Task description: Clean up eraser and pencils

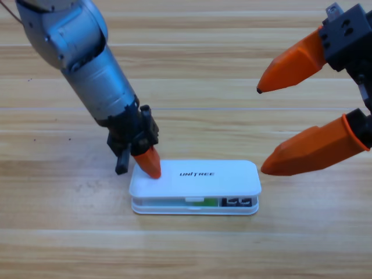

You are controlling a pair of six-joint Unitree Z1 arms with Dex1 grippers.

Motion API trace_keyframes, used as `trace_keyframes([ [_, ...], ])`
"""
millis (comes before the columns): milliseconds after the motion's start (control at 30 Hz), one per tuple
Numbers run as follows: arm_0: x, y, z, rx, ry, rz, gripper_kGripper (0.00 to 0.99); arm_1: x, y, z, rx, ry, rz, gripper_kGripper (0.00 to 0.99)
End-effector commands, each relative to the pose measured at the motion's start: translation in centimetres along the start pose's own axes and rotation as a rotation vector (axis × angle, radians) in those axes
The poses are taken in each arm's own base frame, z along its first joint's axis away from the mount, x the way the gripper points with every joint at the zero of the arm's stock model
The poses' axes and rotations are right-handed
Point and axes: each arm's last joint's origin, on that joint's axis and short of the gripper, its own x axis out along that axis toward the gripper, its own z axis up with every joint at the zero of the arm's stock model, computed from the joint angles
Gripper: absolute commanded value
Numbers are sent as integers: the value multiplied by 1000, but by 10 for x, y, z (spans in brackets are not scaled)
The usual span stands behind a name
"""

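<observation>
- High view, white case (pixel 195 185): we log a flat white case with rounded corners and printed lettering on its lid, lying lengthwise on the wooden worktop (pixel 186 250). The lid sits almost down on the base, leaving a narrow slot along the near edge.
- Pencils (pixel 203 201): through that slot we see a pale green stick. A dark item with light marks (pixel 239 201) lies to its right; we cannot tell whether it is the black pencil or the eraser. The task's things appear to be stowed inside.
- Left hand (pixel 150 164): it points down, with an orange tip on the lid's left end. It is pressed together. We judge it is there to push the lid closed.
- Right hand (pixel 264 129): it is spread wide, holds nothing, and sits near the picture's right edge, above and apart from the case. We judge it is waiting.
- Status: the lid is not yet fully seated.
</observation>
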Motion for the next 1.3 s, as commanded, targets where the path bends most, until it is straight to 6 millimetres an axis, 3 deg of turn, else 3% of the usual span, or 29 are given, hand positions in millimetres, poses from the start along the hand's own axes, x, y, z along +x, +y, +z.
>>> trace_keyframes([
  [33,16,-16,2,18,35,-3,0,13,-10,-5,36,21,11,983],
  [533,40,-23,-1,32,17,32,0,13,-10,-4,41,18,10,983],
  [833,62,-33,-15,29,23,13,0,13,-10,-4,42,19,9,983],
  [900,49,-36,-13,25,-1,24,0,13,-10,-4,42,19,9,983],
  [967,24,-41,-7,34,-35,45,0,13,-10,-4,42,19,9,983],
  [1133,-74,-68,6,35,-190,109,0,13,-10,-4,43,20,11,983],
  [1200,-112,-89,0,43,-267,148,0,13,-10,-4,43,20,9,983],
  [1300,-152,-117,-13,50,-332,178,0,14,-10,-4,45,22,10,983],
])
